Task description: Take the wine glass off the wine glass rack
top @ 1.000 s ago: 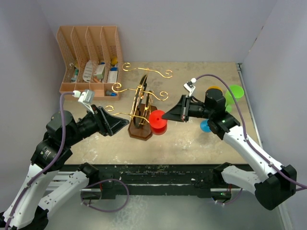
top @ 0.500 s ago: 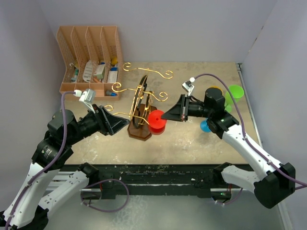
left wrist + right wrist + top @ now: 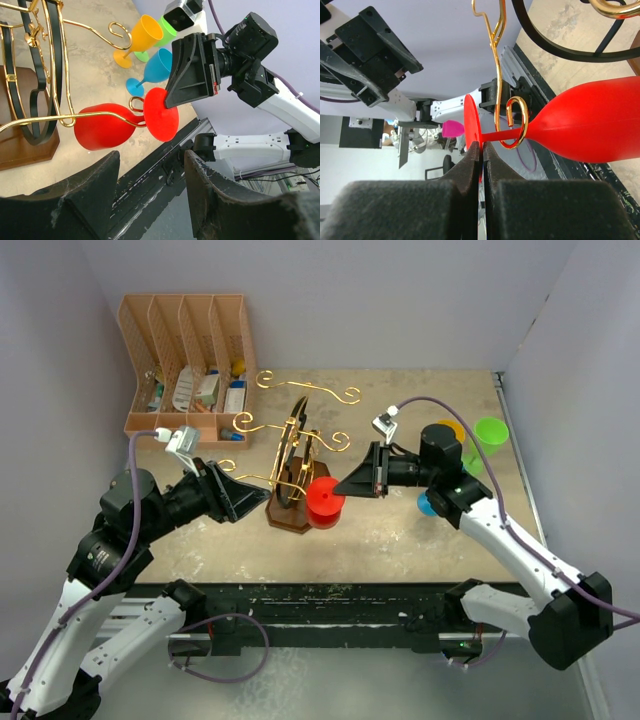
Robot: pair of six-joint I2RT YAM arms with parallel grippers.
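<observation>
The red wine glass (image 3: 325, 502) lies sideways at the right side of the wine glass rack (image 3: 293, 445), a gold wire stand on a dark wooden base. Its stem (image 3: 497, 135) passes through a gold curl (image 3: 516, 122) at the end of a wire arm. My right gripper (image 3: 482, 147) is shut on the edge of the glass's round foot (image 3: 161, 120), reaching in from the right (image 3: 347, 483). Left of the rack's base, my left gripper (image 3: 258, 498) stands open and holds nothing. In the left wrist view its fingers (image 3: 95, 190) frame the red bowl (image 3: 102, 132) from below.
Orange (image 3: 447, 430), green (image 3: 490, 432) and blue (image 3: 428, 503) wine glasses stand on the table behind my right arm. A peach slotted file organiser (image 3: 185, 360) with small items sits at the back left. Walls close in on both sides.
My right gripper has shifted a little to the left and nearer, carrying the red glass by its foot closer to the rack's base. The left arm has barely moved.
</observation>
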